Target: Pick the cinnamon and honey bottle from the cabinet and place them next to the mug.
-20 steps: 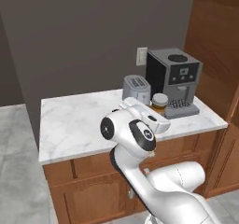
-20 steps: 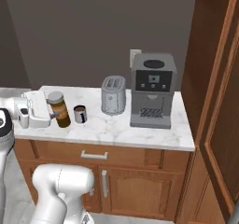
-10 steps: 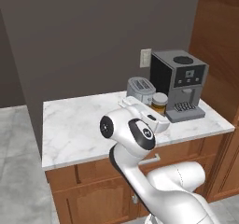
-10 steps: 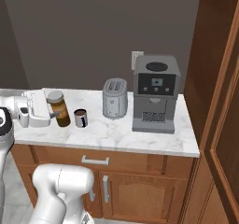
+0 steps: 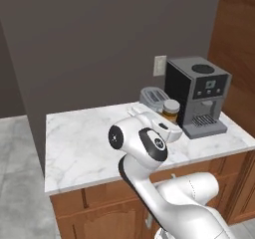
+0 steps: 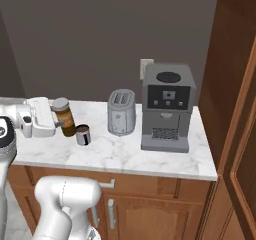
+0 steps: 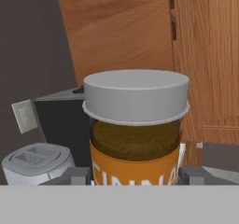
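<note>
Tool (image 6: 56, 123) clamped on brown grey-lidded cinnamon jar (image 6: 63, 117), held above white marble worktop (image 6: 125, 151), just beside small dark mug (image 6: 83, 134), near silver toaster (image 6: 121, 112).

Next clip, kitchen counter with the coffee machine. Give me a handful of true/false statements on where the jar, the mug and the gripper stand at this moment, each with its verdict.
1. The gripper holds the cinnamon between its fingers. True.
2. The mug lies tipped on its side. False: it stands upright on the counter, just right of the jar.
3. The toaster stands between the mug and the coffee machine. True.
4. The cinnamon's grey lid is off. False: the hand view shows the lid seated on the jar.
5. The honey bottle stands beside the mug. False: no amber bottle is on the counter.
</note>
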Tool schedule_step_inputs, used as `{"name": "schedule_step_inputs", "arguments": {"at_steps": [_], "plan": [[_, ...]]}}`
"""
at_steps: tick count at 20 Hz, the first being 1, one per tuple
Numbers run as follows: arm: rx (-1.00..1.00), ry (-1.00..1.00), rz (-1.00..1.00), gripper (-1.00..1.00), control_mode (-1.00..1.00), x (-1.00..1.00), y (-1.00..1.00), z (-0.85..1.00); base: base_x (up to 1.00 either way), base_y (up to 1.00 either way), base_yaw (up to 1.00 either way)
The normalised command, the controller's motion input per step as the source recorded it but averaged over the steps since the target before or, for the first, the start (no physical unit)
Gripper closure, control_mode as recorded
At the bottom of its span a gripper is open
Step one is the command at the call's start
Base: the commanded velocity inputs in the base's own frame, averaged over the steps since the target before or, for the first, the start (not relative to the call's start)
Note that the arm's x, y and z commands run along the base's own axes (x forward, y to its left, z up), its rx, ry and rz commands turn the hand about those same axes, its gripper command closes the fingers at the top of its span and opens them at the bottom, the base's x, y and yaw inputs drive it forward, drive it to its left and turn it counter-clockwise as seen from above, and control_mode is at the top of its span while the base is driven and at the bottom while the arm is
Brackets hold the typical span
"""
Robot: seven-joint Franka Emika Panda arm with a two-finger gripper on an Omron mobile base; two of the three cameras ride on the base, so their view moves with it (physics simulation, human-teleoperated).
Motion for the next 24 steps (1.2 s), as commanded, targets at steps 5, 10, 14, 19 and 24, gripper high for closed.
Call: {"name": "schedule_step_inputs", "arguments": {"at_steps": [5, 10, 14, 19, 24], "plan": [[0.0, 0.0, 0.0, 1.0, 1.0, 0.0, 0.0, 0.0, 0.15, 0.01, -0.02], [0.0, 0.0, 0.0, 1.0, 1.0, 0.0, 0.0, 0.0, 0.0, 0.24, -0.16], [0.0, 0.0, 0.0, 1.0, 1.0, 0.0, 0.0, 0.0, 0.04, 0.56, -0.24], [0.0, 0.0, 0.0, 1.0, 1.0, 0.0, 0.0, 0.0, 0.15, 0.45, -0.11], [0.0, 0.0, 0.0, 1.0, 1.0, 0.0, 0.0, 0.0, 0.0, 0.0, 0.0]]}}
